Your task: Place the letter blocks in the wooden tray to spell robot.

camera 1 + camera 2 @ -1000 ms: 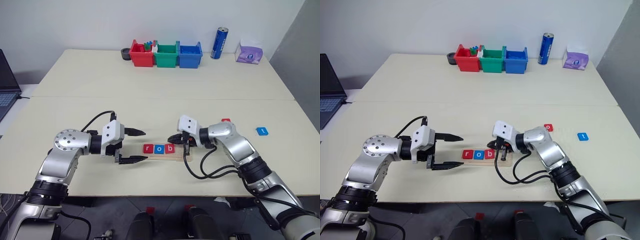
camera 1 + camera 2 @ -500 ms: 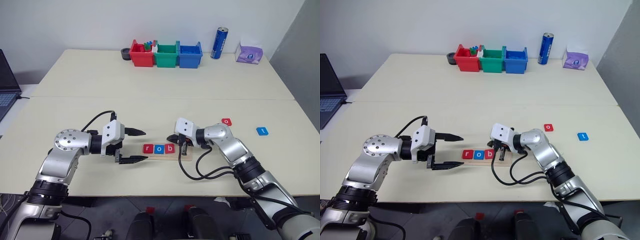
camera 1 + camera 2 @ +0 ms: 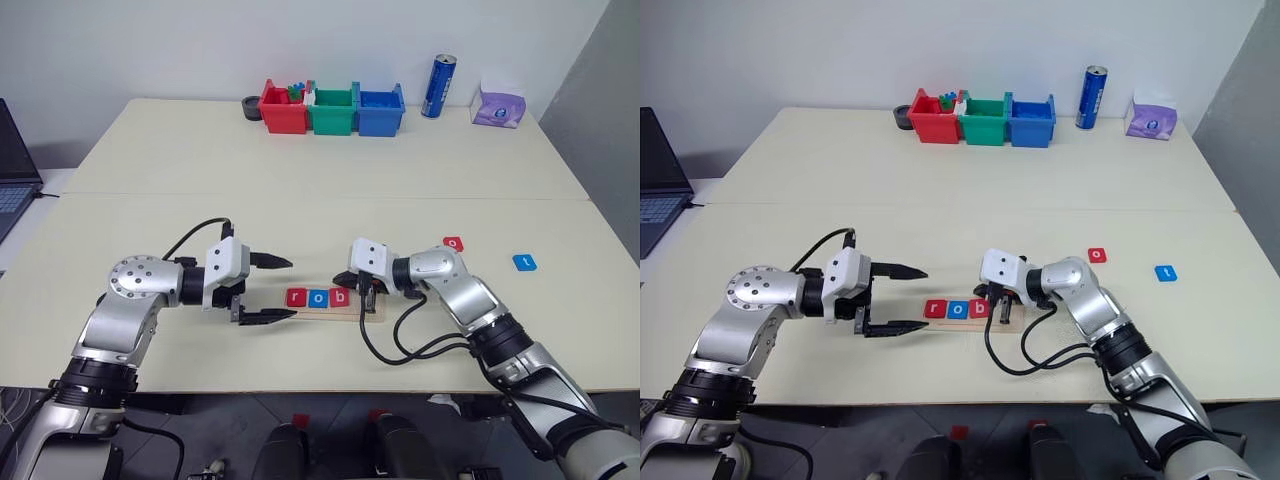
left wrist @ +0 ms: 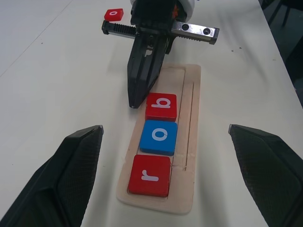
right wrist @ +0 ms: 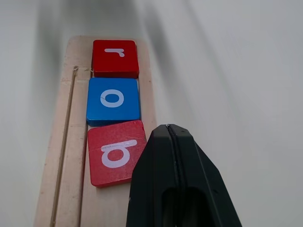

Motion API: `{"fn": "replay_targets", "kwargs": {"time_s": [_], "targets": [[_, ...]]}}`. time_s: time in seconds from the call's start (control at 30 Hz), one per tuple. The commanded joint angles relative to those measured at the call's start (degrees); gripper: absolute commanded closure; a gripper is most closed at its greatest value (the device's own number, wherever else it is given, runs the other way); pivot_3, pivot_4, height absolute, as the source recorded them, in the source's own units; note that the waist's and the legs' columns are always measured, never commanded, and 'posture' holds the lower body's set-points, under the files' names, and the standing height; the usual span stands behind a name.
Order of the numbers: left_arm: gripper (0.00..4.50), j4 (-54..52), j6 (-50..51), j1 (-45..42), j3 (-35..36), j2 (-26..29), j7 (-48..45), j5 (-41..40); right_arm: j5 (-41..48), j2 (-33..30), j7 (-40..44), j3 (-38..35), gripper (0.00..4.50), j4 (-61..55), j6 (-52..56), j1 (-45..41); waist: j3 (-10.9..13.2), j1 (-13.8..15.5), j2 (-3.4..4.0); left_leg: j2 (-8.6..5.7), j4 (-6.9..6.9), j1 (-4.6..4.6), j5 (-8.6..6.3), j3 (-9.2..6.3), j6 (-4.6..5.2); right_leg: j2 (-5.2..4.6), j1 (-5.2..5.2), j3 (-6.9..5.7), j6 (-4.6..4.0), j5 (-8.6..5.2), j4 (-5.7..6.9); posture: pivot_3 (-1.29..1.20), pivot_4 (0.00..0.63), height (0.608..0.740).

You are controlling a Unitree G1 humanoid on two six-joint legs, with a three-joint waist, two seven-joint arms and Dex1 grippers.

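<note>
Three small flat square letter blocks are sitting in a row in the long pale wooden tray (image 3: 340,306) near the front edge of the cream bench (image 3: 300,200): a red block with a white r (image 3: 296,297), a blue block with a white o (image 3: 318,298) and a red block with a white b (image 3: 340,297), each one touching the next. The b block is lying slightly crooked in the groove. The tray's right part is standing bare of blocks.

The right tool (image 3: 362,296) is resting at the tray with its two black fingers pressed together, gripping nothing. In the left wrist view its tip (image 4: 136,100) is lying just beside the far corner of the b block, along the tray's edge; whether it is actually touching the block I cannot tell.

The left tool (image 3: 277,290) is hovering just left of the tray's end, pointing toward the r block, with its fingers spread wide and nothing between them.

Two more blocks are lying loose on the bench to the right of the tray: a red block with a white o (image 3: 453,243), near the right arm, and a blue block with a white t (image 3: 524,262) farther right, well apart from the tray.
</note>
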Motion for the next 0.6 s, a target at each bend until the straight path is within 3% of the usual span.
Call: {"fn": "replay_targets", "kwargs": {"time_s": [0.03, 0.6], "targets": [[0.0, -0.4, -1.0, -0.7, 0.3, -0.2, -0.1, 0.0, 0.5, -0.3, 1.0, 0.0, 4.48, -2.7, 0.3, 0.1, 0.0, 0.0, 0.0, 0.0, 0.0, 0.0, 0.0, 0.0, 0.0, 0.0, 0.0, 0.0, 0.0, 0.0, 0.0, 0.0, 0.15, 0.74], [0.0, -0.6, -0.8, -0.4, 0.4, 0.0, 0.2, 0.1, 0.7, -0.4, 2.3, 0.2, 4.48, -4.5, 1.9, 0.8, 0.0, 0.0, 0.0, 0.0, 0.0, 0.0, 0.0, 0.0, 0.0, 0.0, 0.0, 0.0, 0.0, 0.0, 0.0, 0.0, 0.15, 0.74]]}}
